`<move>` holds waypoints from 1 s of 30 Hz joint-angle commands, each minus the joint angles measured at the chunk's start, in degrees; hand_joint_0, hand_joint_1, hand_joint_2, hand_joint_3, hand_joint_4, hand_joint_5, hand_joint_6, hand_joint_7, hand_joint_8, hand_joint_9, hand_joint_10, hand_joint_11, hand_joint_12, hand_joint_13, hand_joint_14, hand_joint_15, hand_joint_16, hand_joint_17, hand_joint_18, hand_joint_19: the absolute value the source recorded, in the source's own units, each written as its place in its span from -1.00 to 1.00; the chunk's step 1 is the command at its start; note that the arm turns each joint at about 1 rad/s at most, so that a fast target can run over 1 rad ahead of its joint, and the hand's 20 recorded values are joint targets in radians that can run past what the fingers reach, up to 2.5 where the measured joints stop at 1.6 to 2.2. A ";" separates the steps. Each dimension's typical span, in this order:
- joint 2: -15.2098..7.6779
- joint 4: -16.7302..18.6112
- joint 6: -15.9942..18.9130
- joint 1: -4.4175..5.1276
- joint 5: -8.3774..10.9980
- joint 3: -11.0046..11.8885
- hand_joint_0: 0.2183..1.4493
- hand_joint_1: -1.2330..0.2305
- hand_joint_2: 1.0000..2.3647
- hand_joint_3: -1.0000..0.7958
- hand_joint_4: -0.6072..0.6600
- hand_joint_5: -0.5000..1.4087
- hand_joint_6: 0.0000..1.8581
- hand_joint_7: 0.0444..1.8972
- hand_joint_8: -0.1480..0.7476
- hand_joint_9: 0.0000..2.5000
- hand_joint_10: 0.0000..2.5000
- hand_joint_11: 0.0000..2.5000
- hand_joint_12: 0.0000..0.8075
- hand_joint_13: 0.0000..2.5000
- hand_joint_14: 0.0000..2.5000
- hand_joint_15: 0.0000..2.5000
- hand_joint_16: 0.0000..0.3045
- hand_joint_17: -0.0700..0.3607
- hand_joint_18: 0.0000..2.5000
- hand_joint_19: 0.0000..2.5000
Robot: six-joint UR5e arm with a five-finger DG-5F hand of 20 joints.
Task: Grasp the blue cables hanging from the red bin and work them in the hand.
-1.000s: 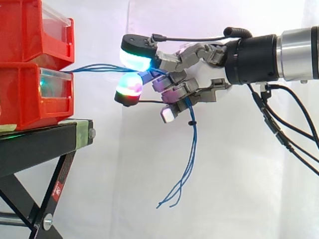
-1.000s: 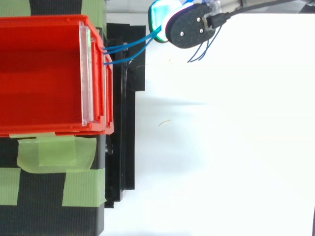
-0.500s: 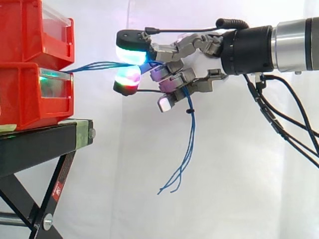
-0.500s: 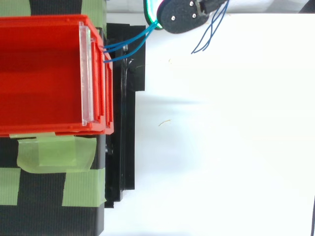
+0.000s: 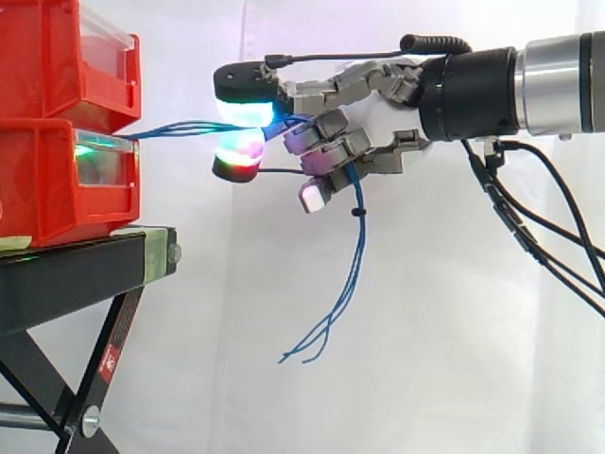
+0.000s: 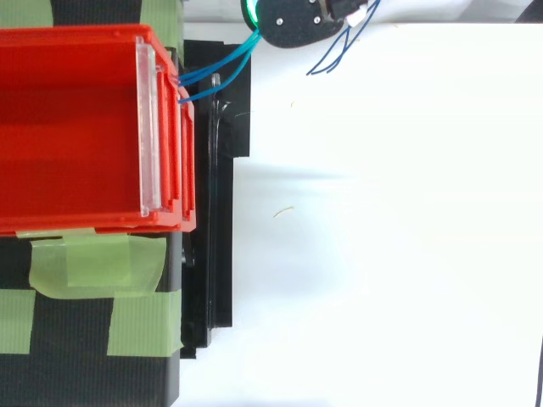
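Observation:
Thin blue cables [image 5: 180, 127] run level from the front of the lower red bin [image 5: 57, 180] to my hand [image 5: 350, 123], which reaches in from the right. Its fingers are curled round the cables, with a cyan-glowing pad [image 5: 244, 110] above them and a red-green pad [image 5: 236, 161] below. Past the hand the cables drop, and their loose ends [image 5: 307, 345] dangle free. In the top view the cables [image 6: 216, 72] leave the bin's corner and rise to the hand [image 6: 293, 17] at the upper edge.
A second red bin [image 5: 66, 57] is stacked on the lower one. Both rest on a black stand [image 5: 85, 274] with green tape [image 6: 93, 267]. A white curtain hangs behind, and open space lies under the hand.
The hand has shifted slightly left and up, and toward the top edge in the top view. The dangling cable ends have swung left and hang higher.

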 commanded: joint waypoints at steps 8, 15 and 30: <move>0.73 -1.13 -3.50 -0.67 -8.25 -0.07 0.08 -0.20 -0.97 -0.17 0.28 -0.04 -0.60 0.38 0.06 -0.32 1.00 0.92 0.17 -0.11 1.00 0.27 -0.65 -0.11 -0.01 -0.53; 3.19 -4.20 -5.35 -1.99 -11.76 0.01 0.09 -0.20 -0.97 -0.17 0.29 -0.04 -0.59 0.37 0.06 -0.32 1.00 0.92 0.17 -0.11 1.00 0.27 -0.65 -0.11 -0.01 -0.54; 3.28 -7.28 -5.00 -2.69 -13.96 -0.07 0.09 -0.20 -0.97 -0.23 0.30 -0.05 -0.59 0.37 0.08 -0.32 1.00 0.92 0.16 -0.12 1.00 0.27 -0.66 -0.13 -0.02 -0.52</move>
